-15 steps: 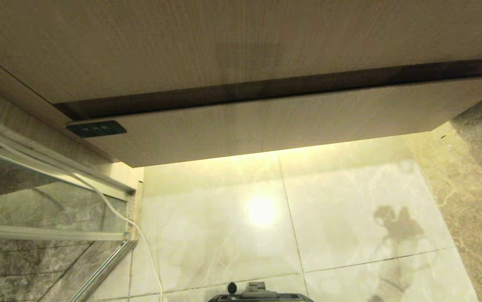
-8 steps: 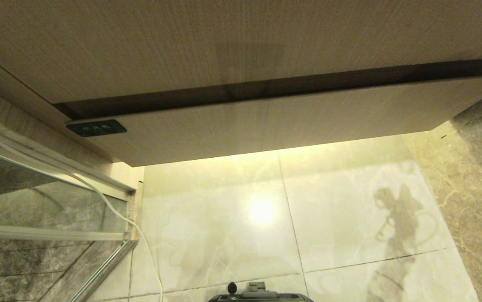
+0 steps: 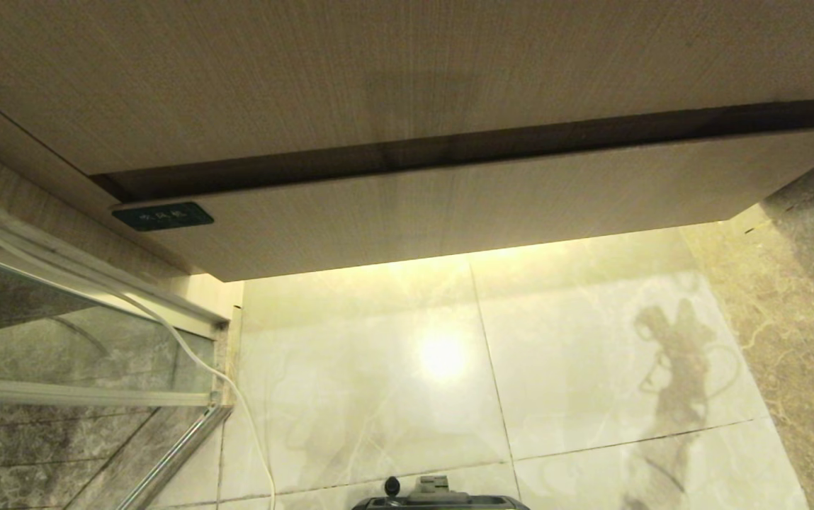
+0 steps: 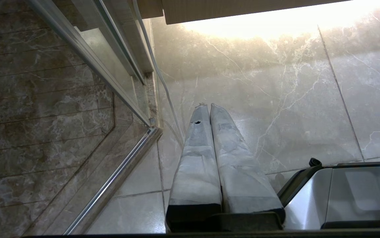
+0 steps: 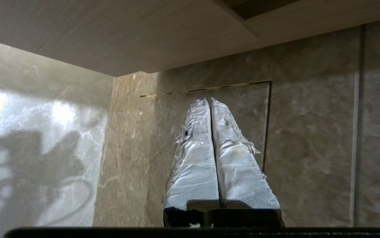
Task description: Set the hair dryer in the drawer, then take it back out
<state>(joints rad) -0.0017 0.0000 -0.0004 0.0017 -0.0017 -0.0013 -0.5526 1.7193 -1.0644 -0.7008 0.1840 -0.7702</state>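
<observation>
The wide pale beige wood-grain drawer (image 3: 449, 212) sits pushed in above a glossy marble floor (image 3: 378, 397). The hair dryer is nowhere visible. Both the left gripper (image 4: 205, 105) and right gripper (image 5: 208, 99) have jaws pressed together, empty.

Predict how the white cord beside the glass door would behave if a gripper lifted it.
Probably floppy: the white cord hangs in a loose curve down to the floor. Likely light, since it is thin. Its smooth skin may slip.
</observation>
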